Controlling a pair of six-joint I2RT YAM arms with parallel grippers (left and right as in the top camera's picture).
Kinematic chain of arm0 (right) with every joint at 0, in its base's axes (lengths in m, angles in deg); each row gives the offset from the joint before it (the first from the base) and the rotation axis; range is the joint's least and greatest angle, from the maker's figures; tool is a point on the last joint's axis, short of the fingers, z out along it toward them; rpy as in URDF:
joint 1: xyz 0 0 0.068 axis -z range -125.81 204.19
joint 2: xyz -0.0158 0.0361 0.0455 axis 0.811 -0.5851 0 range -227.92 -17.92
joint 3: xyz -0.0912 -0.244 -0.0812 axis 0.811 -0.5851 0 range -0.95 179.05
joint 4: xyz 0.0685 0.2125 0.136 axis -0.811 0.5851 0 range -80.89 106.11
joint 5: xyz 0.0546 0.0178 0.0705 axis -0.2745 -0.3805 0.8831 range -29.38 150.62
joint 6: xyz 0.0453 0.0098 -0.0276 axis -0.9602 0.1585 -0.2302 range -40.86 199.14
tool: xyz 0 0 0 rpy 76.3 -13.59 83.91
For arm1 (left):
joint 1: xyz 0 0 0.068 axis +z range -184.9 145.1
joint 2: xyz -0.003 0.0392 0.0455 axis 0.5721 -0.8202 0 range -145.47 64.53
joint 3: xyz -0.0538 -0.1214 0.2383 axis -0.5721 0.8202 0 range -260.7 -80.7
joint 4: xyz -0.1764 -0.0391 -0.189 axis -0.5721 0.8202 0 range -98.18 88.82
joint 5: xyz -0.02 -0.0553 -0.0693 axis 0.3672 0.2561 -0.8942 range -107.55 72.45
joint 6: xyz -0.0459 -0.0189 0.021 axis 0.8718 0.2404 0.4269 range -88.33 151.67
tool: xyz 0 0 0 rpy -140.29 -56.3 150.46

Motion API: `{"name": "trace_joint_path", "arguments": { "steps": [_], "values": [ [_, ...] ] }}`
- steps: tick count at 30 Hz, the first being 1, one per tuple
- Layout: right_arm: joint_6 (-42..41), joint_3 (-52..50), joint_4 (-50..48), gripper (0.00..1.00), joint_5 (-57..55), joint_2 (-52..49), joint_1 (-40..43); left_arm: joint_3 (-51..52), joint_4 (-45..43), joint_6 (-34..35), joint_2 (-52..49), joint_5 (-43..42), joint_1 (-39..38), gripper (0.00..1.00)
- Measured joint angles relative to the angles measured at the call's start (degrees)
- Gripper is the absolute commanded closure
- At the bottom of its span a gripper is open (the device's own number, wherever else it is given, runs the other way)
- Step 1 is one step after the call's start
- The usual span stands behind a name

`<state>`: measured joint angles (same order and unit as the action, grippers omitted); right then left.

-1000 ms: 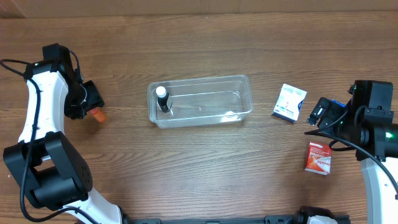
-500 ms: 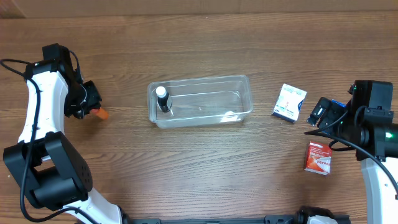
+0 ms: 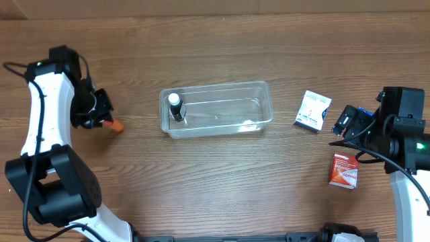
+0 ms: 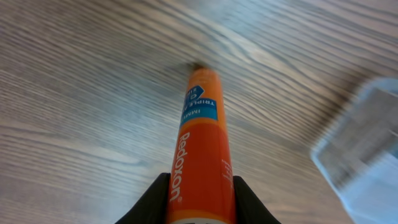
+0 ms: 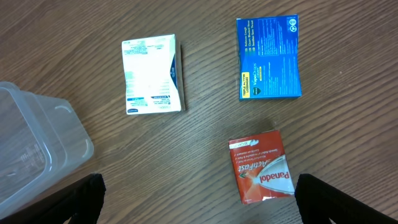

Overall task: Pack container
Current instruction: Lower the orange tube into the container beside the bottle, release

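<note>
While my left gripper carries it, the orange Redoxon tube sits clamped between the two dark fingers, which press on its sides near the lower end. The rest of the tube projects forward over the wooden table. Whether its far tip touches the wood or hangs just above it, I cannot tell.

Change over the last second: in the overhead view the tube's orange end has shifted right, toward the container, and my left arm has swung with it. A gap of bare table still separates them. In the left wrist view one blurred corner of the clear tub enters at the right edge.

Container: a see-through rectangular tub near the table's centre, long side running left to right. A small dark bottle with a white cap stands upright at its left end; the remainder looks unfilled. Neither has moved.

Beyond the tub, on the right, three boxes lie flat and well apart from it:
- a white box, nearest the tub;
- a blue box;
- a red Panadol box.

My right gripper hovers above them, fingers spread wide with nothing between them, and has not moved.

Reading: transport of the tube is under way, so I judge packing early, with one item in and four outside.
</note>
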<state>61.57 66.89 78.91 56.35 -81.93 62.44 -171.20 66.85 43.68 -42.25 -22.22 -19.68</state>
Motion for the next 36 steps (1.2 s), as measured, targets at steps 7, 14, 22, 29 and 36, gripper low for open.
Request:
{"name": "trace_joint_path", "arguments": {
  "steps": [7,14,22,29,36],
  "values": [
    [0.0,0.0,0.0,0.00,0.0,0.0,0.0,-9.0,11.5,0.0,8.2,-1.0,-11.2,0.96],
    [0.0,0.0,0.0,0.00,0.0,0.0,0.0,-12.5,15.1,0.9,17.6,-2.3,-21.9,0.96],
    [0.0,0.0,0.0,0.00,0.0,0.0,0.0,-12.6,16.6,1.8,14.3,-2.2,-22.8,0.96],
    [0.0,0.0,0.1,0.00,0.1,0.0,0.0,-12.6,14.8,2.0,6.7,-2.2,-25.4,0.96],
    [0.0,0.0,0.1,0.00,0.0,0.0,0.0,-12.6,13.4,2.0,0.4,-2.2,-26.9,0.96]
  ]
}}
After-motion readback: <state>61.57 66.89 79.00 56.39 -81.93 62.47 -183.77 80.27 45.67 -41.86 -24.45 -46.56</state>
